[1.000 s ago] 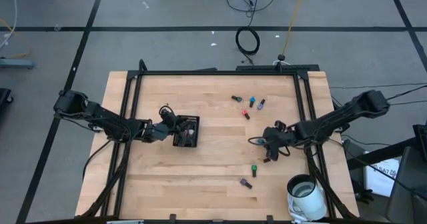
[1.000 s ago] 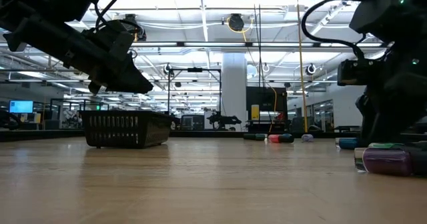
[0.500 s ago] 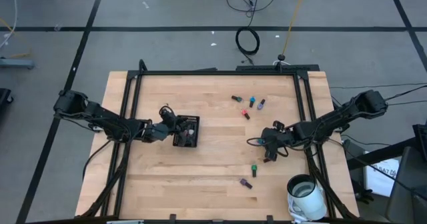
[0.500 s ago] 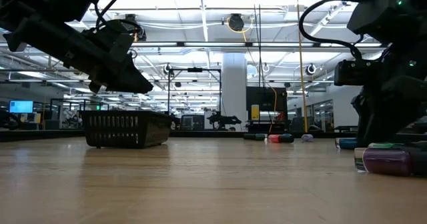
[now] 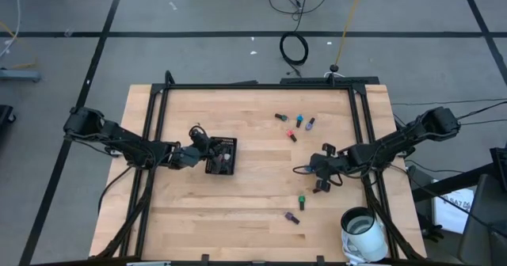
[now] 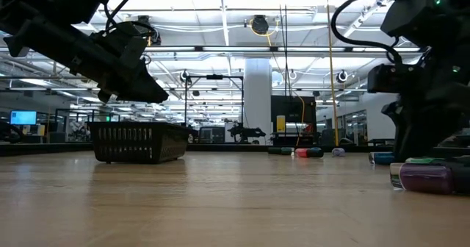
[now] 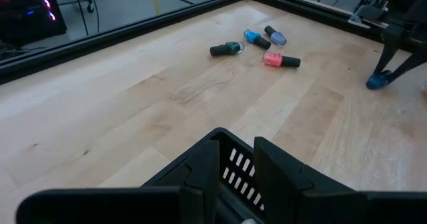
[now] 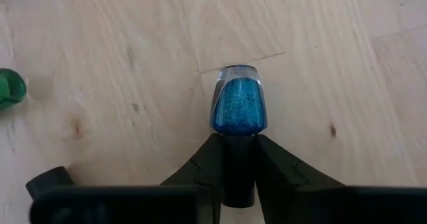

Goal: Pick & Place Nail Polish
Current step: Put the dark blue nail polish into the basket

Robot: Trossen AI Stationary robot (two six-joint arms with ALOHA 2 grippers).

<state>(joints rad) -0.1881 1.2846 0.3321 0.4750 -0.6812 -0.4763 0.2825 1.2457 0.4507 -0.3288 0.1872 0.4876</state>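
High view: my right claw (image 5: 318, 185) is down on the tabletop (image 5: 253, 210), right of centre, w/ arm reaching in from the right edge. Left claw (image 5: 207, 157) sits at the black slotted tray (image 5: 221, 156), left of centre. Loose nail polish bottles: a cluster of four (image 5: 295, 124) toward the far side, a green one (image 5: 301, 200) and a purple one (image 5: 291, 217) nearer the front. White mug (image 5: 362, 228) at front right corner.

Low view: left claw hangs just over the tray (image 6: 136, 141) on the left side of pic. Right arm fills the right edge, claw tips hidden behind the purple bottle (image 6: 429, 178) lying on its side in the foreground. Far cluster (image 6: 301, 152) shows as small shapes across the tabletop.

Left wrist view: left claw fingers (image 7: 283, 177) stand close together, small gap, over the tray's rim (image 7: 230, 167); can't tell if anything's held. Beyond: the four bottles, teal, blue, purple, red (image 7: 281, 61), all lying flat. Right arm's tip w/ a blue bottle (image 7: 375, 82) farther off.

Right wrist view: right claw (image 8: 238, 159) is pinched fully tight on the dark cap of the blue nail polish bottle (image 8: 239, 106), glittery blue body sticking out ahead of the fingers over the wood. Green bottle (image 8: 10, 89) at the pic's edge.
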